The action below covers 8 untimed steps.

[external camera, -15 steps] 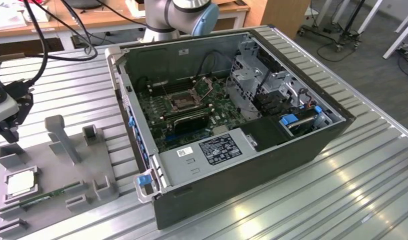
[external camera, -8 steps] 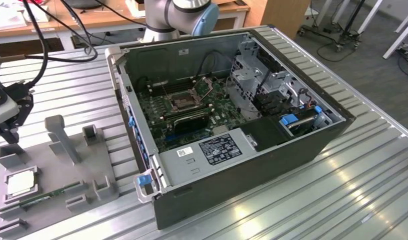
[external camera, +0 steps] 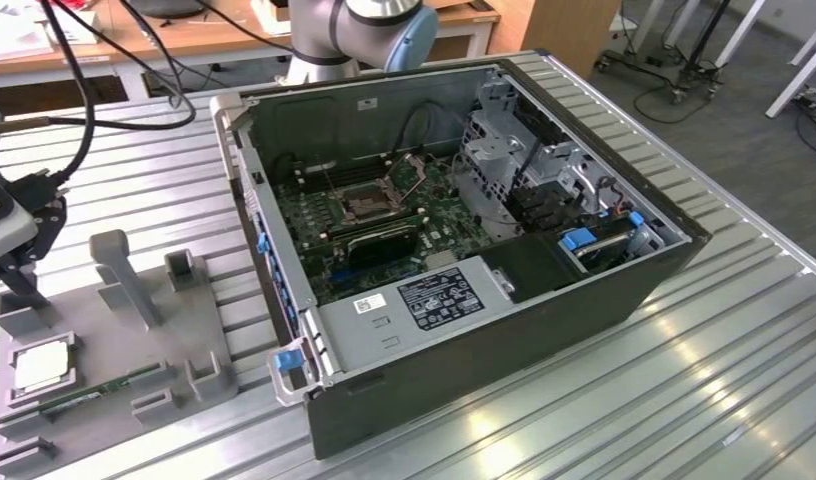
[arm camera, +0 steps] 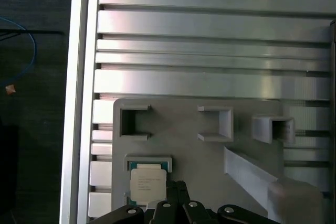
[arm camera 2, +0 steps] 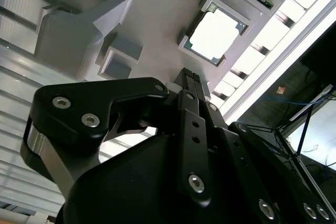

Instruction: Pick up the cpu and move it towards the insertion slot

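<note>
As gripper (external camera: pixel 25 295) hovers by cpu (external camera: pixel 41 368), posts (external camera: pixel 125 280) alongside

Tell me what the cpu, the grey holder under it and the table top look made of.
The cpu: pale silvery face, bright glare in the second wrist view, so likely metal with a satin finish. The grey holder: matt, uniform grey, blocky moulded shapes, probably plastic. The table top: ribbed silvery slats with streaky reflections, apparently brushed aluminium.
</note>
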### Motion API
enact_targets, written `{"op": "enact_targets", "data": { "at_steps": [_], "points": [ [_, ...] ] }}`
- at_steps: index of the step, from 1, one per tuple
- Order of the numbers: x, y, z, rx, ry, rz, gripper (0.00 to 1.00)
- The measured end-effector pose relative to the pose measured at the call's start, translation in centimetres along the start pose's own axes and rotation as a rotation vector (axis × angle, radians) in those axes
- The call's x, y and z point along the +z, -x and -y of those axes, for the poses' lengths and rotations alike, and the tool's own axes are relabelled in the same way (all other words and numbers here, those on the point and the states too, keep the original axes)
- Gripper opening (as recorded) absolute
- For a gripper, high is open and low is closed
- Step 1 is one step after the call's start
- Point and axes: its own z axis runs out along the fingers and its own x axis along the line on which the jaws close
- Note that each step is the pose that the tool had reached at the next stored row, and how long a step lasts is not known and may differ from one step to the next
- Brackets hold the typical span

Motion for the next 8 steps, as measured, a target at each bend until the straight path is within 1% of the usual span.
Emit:
{"op": "enact_targets", "data": {
  "at_steps": [3,8],
  "points": [
    [0.05,-0.08,0.2,0.0,0.0,0.0001,0.11],
    [0.24,-0.59,0.34,0.0,0.0,0.0,0.11]
  ]
}}
